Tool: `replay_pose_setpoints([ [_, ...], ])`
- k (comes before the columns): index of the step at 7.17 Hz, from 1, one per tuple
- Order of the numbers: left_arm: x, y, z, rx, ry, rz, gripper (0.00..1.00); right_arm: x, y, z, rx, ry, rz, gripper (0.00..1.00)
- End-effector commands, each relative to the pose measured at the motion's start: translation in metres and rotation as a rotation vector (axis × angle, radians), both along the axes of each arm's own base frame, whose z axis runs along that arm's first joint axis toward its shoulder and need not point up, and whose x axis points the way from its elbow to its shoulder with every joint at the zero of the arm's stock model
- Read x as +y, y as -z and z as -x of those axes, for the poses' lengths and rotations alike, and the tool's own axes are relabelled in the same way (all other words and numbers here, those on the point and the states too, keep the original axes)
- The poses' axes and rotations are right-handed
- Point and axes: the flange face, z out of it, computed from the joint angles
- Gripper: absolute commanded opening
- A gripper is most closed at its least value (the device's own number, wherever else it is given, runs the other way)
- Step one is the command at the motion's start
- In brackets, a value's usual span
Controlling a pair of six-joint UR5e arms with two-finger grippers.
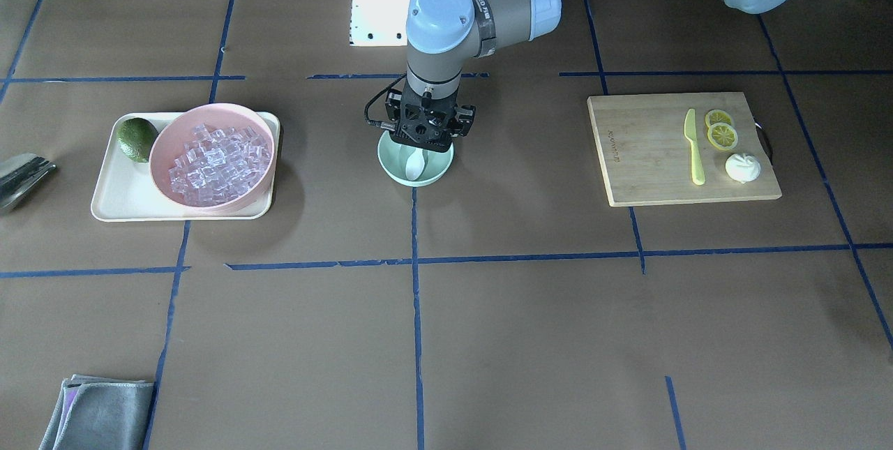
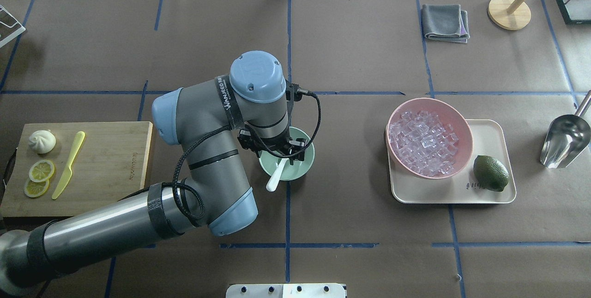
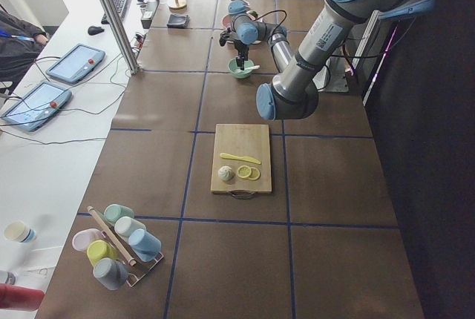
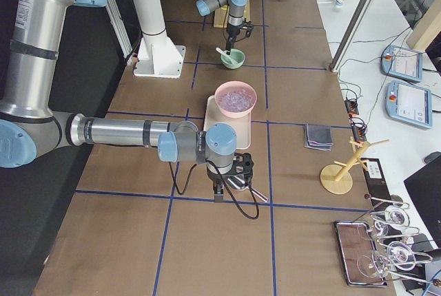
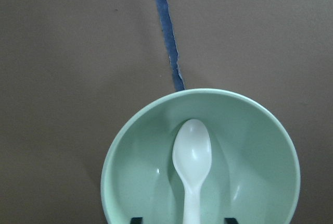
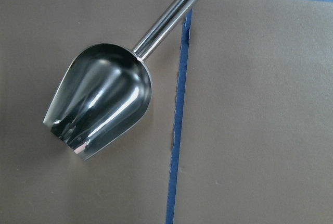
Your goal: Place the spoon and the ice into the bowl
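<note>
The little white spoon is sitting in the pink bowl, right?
No, you have the wrong bowl. The little white spoon is sitting in the green bowl, as the left wrist-mounted view shows. The pink bowl holds the ice.

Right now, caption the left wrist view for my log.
White spoon lying in the mint-green bowl on the brown table.

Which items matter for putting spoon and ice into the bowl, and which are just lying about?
Job: small white plastic spoon; round mint-green bowl; clear glassy ice cubes.
Lying about: yellow plastic knife; yellow lemon slices; white steamed bun; folded grey cloth.
</note>
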Motion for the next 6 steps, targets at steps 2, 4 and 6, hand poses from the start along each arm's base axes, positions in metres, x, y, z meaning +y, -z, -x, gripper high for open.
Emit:
replay_pose_setpoints([
  [2, 0.001, -0.031, 0.065, 0.013, 0.038, -0.004, 1.00, -0.035, 0.034, 0.004, -0.011, -0.001, -0.073, 1.00],
  [4, -0.016, -0.087, 0.153, -0.008, 0.020, -0.088, 1.00, -0.032, 0.031, 0.004, -0.018, -0.011, -0.056, 1.00],
  [6, -0.054, -0.171, 0.273, -0.058, -0.061, -0.194, 1.00, -0.029, 0.024, 0.004, -0.020, -0.035, -0.018, 1.00],
])
